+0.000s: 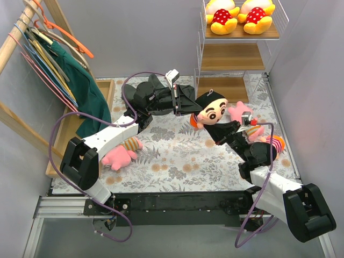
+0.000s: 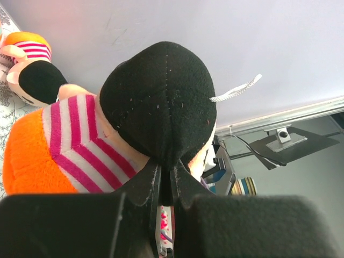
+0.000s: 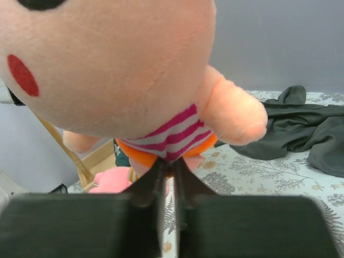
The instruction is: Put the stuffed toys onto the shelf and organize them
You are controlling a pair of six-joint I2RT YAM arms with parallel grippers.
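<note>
A black-haired doll (image 1: 212, 110) in a pink-striped shirt hangs above the middle of the table, held from both sides. My left gripper (image 1: 194, 107) is shut on the doll's black hair (image 2: 161, 102). My right gripper (image 3: 172, 166) is shut on the hem of its shirt and orange shorts (image 3: 177, 137). Two yellow dolls (image 1: 223, 16) (image 1: 257, 15) in red dotted dresses lie on the top board of the shelf (image 1: 236, 56). One pink doll (image 1: 119, 155) lies on the table by the left arm. Another pink doll (image 1: 236, 111) and a striped doll (image 1: 271, 142) lie beside the right arm.
A slanted clothes rail (image 1: 16, 37) with hangers and a green garment (image 1: 80, 80) stands at the left over a wooden box (image 1: 105, 91). A dark grey garment (image 3: 301, 126) lies crumpled on the patterned table cover (image 1: 177, 156). Grey walls close in the back and right.
</note>
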